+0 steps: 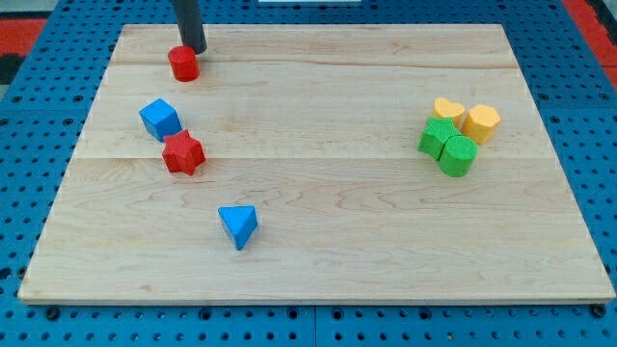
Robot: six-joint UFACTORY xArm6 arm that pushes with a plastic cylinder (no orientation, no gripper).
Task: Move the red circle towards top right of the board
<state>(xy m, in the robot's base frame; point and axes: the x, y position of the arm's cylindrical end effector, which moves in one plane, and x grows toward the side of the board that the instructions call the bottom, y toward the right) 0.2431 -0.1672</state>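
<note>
the small red round plastic block [183, 64] sits near the top left corner of the pale wooden bench [318, 222]. my tip [196, 49], a bare dark rod with no hand to clench, touches that block's upper right edge.

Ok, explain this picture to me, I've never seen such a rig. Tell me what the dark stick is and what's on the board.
One camera looks down at a wooden board. The dark stick is a robot arm's rod; my tip pushes blocks and holds nothing. It sits just above the red circle, at the view's top left. Below lie a blue cube, a red star and a blue triangle. At the view's right cluster two yellow blocks and two green blocks.
</note>
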